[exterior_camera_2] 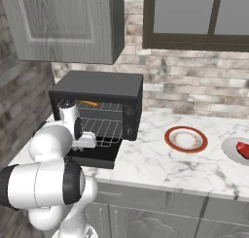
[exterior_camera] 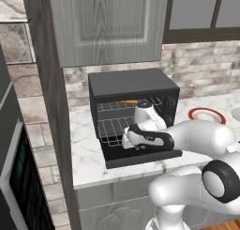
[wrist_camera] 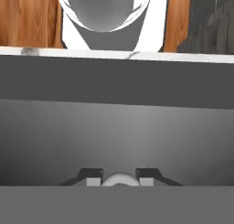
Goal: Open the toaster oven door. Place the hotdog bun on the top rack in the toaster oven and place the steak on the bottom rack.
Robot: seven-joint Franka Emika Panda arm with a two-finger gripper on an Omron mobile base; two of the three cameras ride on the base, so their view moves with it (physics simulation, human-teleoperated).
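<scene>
Jaws (wrist_camera: 119, 178) open above the lowered toaster oven door (exterior_camera: 140, 159); two racks, one hotdog bun (exterior_camera_2: 89, 103), one steak (exterior_camera_2: 243, 149).

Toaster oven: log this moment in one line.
door: open | bun: top rack | steak: plate, right counter | gripper: open, over door

One toaster oven (exterior_camera_2: 99, 86), two racks (exterior_camera_2: 104, 127) (wire), two plates (exterior_camera_2: 185, 139), one steak (exterior_camera_2: 243, 149).

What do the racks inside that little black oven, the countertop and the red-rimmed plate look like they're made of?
The top rack and bottom rack look like thin bare metal wire: silvery open grids. The countertop looks like polished marble or an imitation: white with grey veins. The red-rimmed plate seems glazed ceramic: smooth cream centre, painted rim.
</scene>
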